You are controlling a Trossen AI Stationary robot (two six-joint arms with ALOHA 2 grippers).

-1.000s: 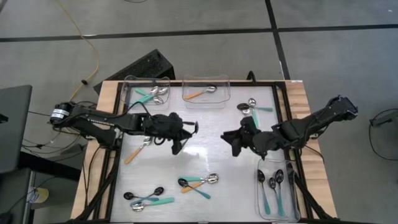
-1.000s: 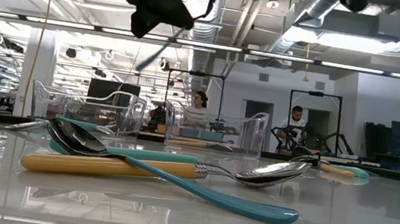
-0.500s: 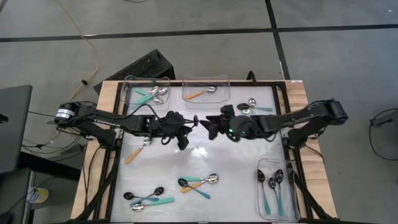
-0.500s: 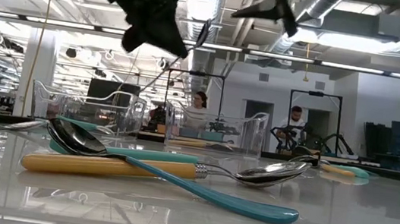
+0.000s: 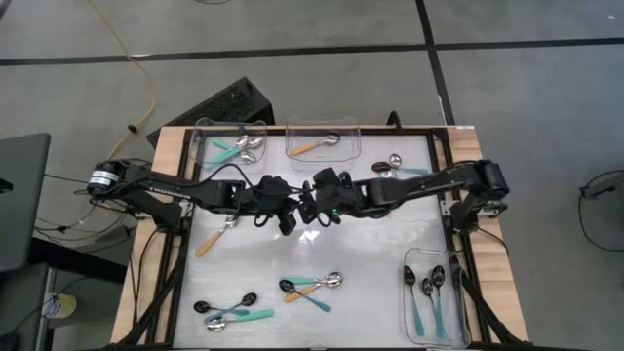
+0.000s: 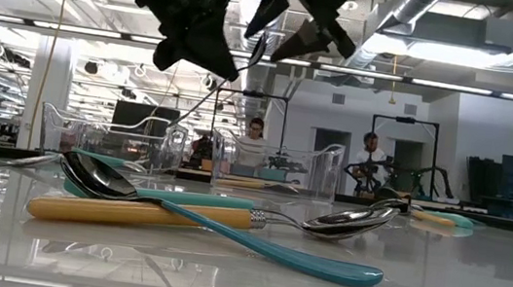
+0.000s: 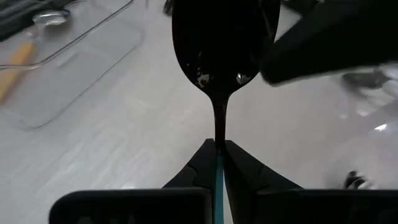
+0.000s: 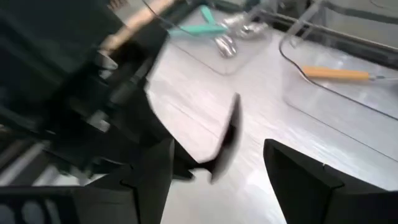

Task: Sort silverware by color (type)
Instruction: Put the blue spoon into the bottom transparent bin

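My left gripper (image 5: 292,208) is above the table's middle, shut on a spoon with a black bowl (image 7: 217,43) and a teal handle. My right gripper (image 5: 314,202) has reached in from the right and is open. In the right wrist view its fingers (image 8: 155,168) stand on either side of the edge-on black bowl (image 8: 227,134) with gaps showing. In the low view both grippers hang high above the table, left (image 6: 198,24) and right (image 6: 301,17). Other spoons lie loose on the table: an orange-handled one (image 5: 216,234), a pile (image 5: 312,288), another group (image 5: 229,310) and one teal-handled one (image 5: 398,168). My left gripper pinches the spoon's thin teal handle (image 7: 219,167) between its two fingertips, just behind the black neck. The fingers lie along the spoon, and the bowl sticks out ahead of them toward my right gripper. The spoon is lifted clear of the table.
Three clear bins sit on the table. The far left one (image 5: 207,132) holds teal-handled silver spoons, the far middle one (image 5: 351,156) an orange-handled silver spoon, and the near right one (image 5: 458,322) black-bowled teal spoons. People sit in the room behind the table (image 6: 256,129).
My right gripper has swept from the table's right side toward the left, across the middle, up to the spoon held by my left gripper, so that its open fingers now flank the bowl. My left gripper has kept its hold and moved slightly lower.
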